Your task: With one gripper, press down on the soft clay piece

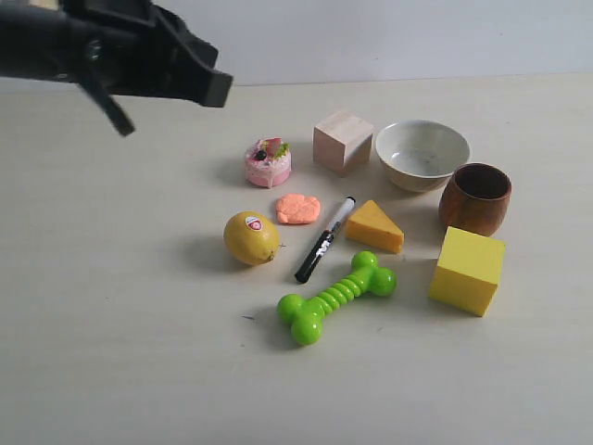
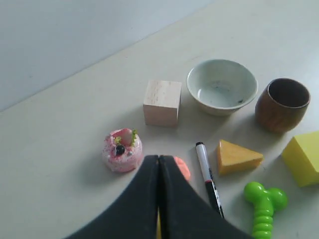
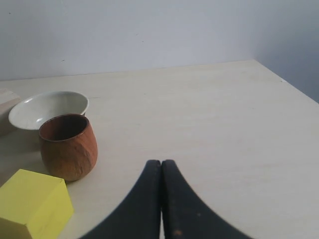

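The soft clay piece (image 1: pixel 298 209) is a small salmon-orange lump lying between the lemon (image 1: pixel 251 237) and the black marker (image 1: pixel 324 239). In the left wrist view only its edge (image 2: pixel 183 167) shows beside the shut fingers. My left gripper (image 2: pixel 158 158) is shut and empty, held high above the table; in the exterior view its arm (image 1: pixel 139 60) hangs at the upper left, well away from the clay. My right gripper (image 3: pixel 161 163) is shut and empty above bare table, out of the exterior view.
Around the clay stand a pink toy cake (image 1: pixel 268 163), a wooden cube (image 1: pixel 342 141), a white bowl (image 1: pixel 422 154), a brown cup (image 1: pixel 475 197), an orange wedge (image 1: pixel 374 226), a yellow block (image 1: pixel 468 270) and a green bone toy (image 1: pixel 335 297).
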Controlling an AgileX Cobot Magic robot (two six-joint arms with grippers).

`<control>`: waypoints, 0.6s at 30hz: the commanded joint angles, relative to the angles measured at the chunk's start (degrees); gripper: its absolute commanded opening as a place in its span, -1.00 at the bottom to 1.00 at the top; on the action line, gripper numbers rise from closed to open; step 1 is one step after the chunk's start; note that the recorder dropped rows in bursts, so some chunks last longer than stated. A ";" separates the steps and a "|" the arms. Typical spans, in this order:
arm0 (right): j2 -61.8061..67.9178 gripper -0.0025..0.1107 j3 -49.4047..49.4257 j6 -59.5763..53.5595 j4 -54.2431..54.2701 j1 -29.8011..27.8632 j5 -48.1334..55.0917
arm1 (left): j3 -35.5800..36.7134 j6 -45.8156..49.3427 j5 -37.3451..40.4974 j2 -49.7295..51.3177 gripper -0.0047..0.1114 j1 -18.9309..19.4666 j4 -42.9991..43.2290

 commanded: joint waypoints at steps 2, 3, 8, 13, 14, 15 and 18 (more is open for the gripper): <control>-0.32 -0.96 0.30 -0.06 0.20 0.11 -0.53 | 6.86 -1.61 -1.24 -16.34 -0.92 0.15 -0.64; -0.32 -0.96 0.30 -0.06 0.20 0.11 -0.42 | 7.27 -1.61 -1.24 -18.69 -0.92 0.15 -0.64; -0.32 -0.96 0.30 -0.06 0.20 0.11 -0.42 | 8.34 -1.50 0.43 -30.55 -0.92 0.15 0.57; -0.32 -0.96 0.30 -0.06 0.20 0.11 -0.42 | 8.34 -1.28 5.36 -36.84 -0.92 0.15 0.89; -0.32 -0.96 0.30 -0.06 0.20 0.11 -0.42 | 8.34 -1.28 5.37 -37.63 -0.92 0.15 0.89; -0.32 -0.96 0.30 -0.06 0.20 0.11 -0.42 | 8.34 -1.28 5.37 -38.03 -0.92 0.15 0.89; -0.32 -0.96 0.30 -0.06 0.20 0.11 -0.42 | 8.34 -1.28 5.37 -39.10 -0.92 0.15 0.89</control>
